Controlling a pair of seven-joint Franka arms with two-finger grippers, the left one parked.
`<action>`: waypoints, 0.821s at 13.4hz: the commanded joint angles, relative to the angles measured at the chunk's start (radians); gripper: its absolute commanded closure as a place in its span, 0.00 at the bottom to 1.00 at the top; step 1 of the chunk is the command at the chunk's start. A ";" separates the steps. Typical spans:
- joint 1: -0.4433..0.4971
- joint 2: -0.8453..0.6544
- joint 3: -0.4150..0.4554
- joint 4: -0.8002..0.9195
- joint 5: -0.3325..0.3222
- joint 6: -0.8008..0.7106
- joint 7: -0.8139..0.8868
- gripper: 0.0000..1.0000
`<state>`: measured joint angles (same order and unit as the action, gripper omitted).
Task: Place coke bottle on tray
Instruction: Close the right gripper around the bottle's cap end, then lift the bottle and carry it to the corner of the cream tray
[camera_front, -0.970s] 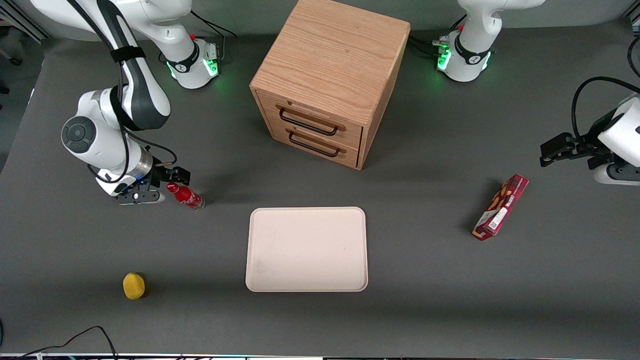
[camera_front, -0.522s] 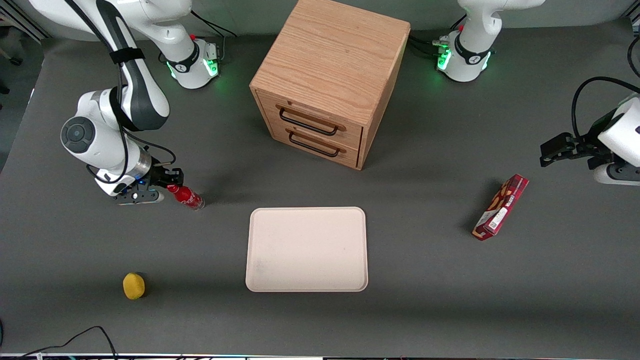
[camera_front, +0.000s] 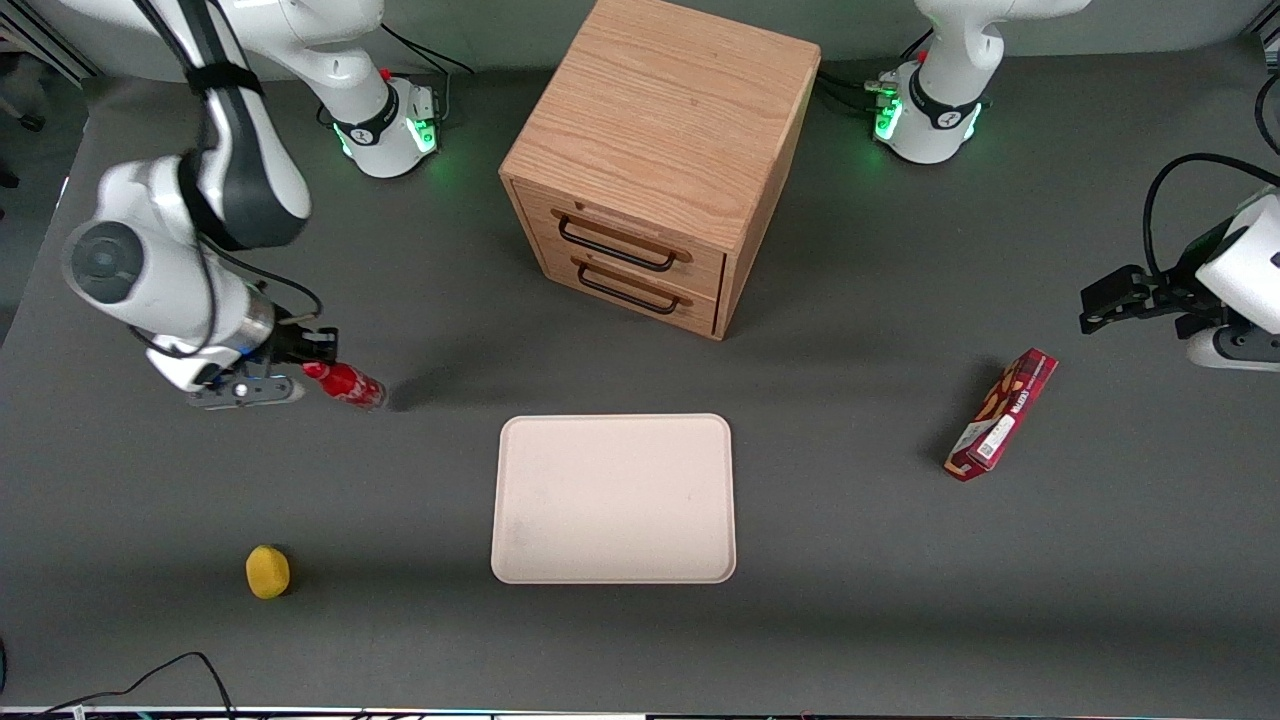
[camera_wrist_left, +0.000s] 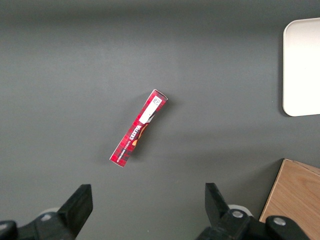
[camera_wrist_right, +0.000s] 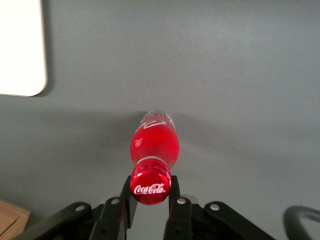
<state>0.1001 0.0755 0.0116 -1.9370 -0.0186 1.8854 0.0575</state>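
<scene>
Claw (camera_front: 312, 352) clenched on the neck of the coke bottle (camera_front: 345, 384), just under the red cap, fingers (camera_wrist_right: 175, 200) pressed to either side in the wrist view. Bottle hanging from that grip and upright, base straight below the cap — no longer standing on the worktop (camera_front: 860, 560). Compared with half a second back, shifted together with the arm toward the working arm's end of the worktop and apparently raised, the shadow now lying apart from the clear base. Reads as a lift just begun: grasp secured, carry not yet started.

Tray well apart from the bottle, nearer the front camera and toward the middle, bare on top. Wooden drawer cabinet (camera_front: 655, 165) farther from the camera than the tray. Yellow fruit-like ball (camera_front: 267, 571) near the front edge — out of the likely path. Red snack box (camera_front: 1002, 414) toward the parked arm's end. Next, probably, a swing over the tray's low rim, then lowering with the bottle kept upright.
</scene>
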 joint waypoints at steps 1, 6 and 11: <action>-0.008 0.015 0.010 0.371 0.003 -0.355 -0.005 1.00; 0.006 0.294 0.011 0.947 0.000 -0.729 0.062 1.00; 0.190 0.582 -0.004 1.032 0.023 -0.395 0.391 1.00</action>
<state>0.2396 0.5339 0.0181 -1.0242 -0.0150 1.4109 0.3322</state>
